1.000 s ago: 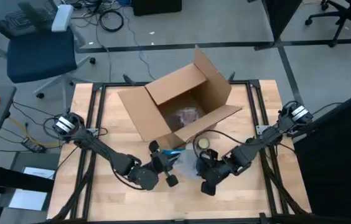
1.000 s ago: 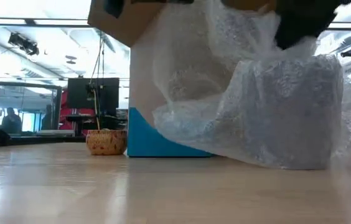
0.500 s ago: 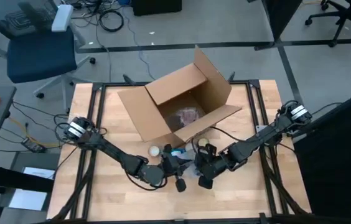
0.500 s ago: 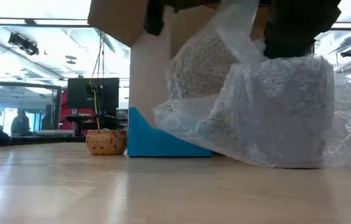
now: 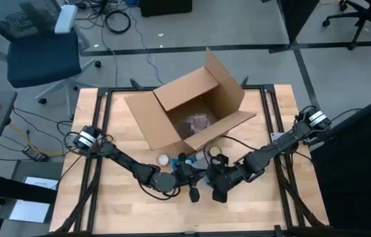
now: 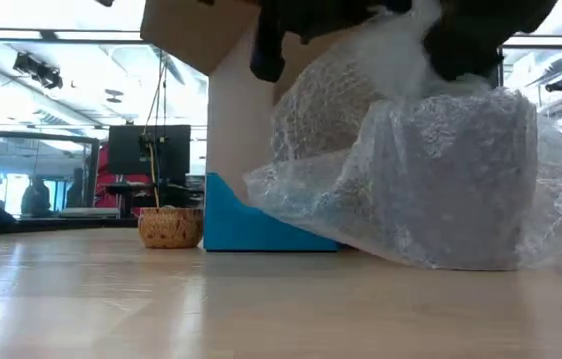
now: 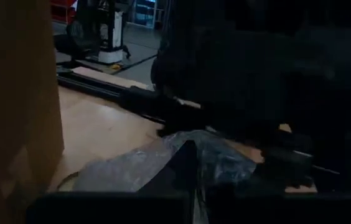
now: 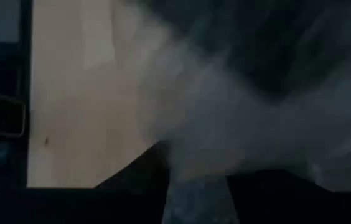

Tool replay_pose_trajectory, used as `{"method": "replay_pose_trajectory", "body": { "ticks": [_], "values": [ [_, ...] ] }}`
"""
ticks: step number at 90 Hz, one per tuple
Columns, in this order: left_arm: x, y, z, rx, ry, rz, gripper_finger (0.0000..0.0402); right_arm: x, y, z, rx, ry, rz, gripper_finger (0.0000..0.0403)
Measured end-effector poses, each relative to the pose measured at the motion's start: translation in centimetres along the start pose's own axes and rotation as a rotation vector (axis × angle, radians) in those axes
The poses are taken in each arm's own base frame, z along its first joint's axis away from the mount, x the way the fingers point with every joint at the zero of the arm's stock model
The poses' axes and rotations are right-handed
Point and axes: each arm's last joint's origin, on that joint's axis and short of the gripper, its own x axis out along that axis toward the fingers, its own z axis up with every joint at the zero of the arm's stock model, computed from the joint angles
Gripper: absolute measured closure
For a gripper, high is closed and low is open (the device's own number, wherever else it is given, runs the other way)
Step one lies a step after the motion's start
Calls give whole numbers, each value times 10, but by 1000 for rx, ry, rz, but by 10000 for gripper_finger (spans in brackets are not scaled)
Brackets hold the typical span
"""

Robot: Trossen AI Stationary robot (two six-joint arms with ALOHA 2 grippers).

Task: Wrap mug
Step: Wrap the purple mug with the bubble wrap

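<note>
Both tools meet over the bubble-wrapped mug at the front of the worktop.

The mug (image 6: 460,179), swathed in bubble wrap (image 6: 331,150), stands on the worktop (image 5: 120,210) just before the open cardboard box (image 5: 189,108). The left tool (image 5: 189,181) and right tool (image 5: 217,184) press close on the bundle; whether either is apart or together cannot be told.

— Floor noted: grey floor (image 5: 172,62) beyond the worktop's far edge, cables (image 5: 116,21) strewn on it. A blue office chair (image 5: 41,49) stands off the far left corner.

— Level view: ceiling lights (image 6: 52,20) overhead, a dark monitor (image 6: 148,148) on a distant desk (image 6: 62,221).
</note>
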Motion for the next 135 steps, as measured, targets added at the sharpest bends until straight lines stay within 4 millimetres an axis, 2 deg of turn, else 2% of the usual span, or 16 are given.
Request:
{"method": "replay_pose_trajectory", "body": {
  "ticks": [19,43,64,72,82,95,106,114,135],
  "values": [
    [6,-4,2,-22,-15,-41,402,-27,6,0,12,-34,61,270],
    [31,-17,-14,-8,25,-127,402,-55,9,-5,71,2,155,270],
    [43,-21,-27,36,94,-131,402,-83,-3,-21,170,128,89,279],
    [45,-21,-31,39,111,-141,402,-88,-7,-25,176,125,41,289],
    [45,-20,-37,47,142,-139,402,-83,-12,-27,157,102,-63,308],
    [45,-18,-40,93,170,-130,402,-60,-17,-26,152,140,-151,349],
    [46,-16,-42,132,189,-124,402,-38,-13,-22,105,152,-129,391],
    [45,-16,-41,149,192,-123,402,-27,-8,-16,69,122,-69,398],
    [34,-15,-12,225,244,-120,402,-12,-7,-7,31,95,-15,401]
  ]
}}
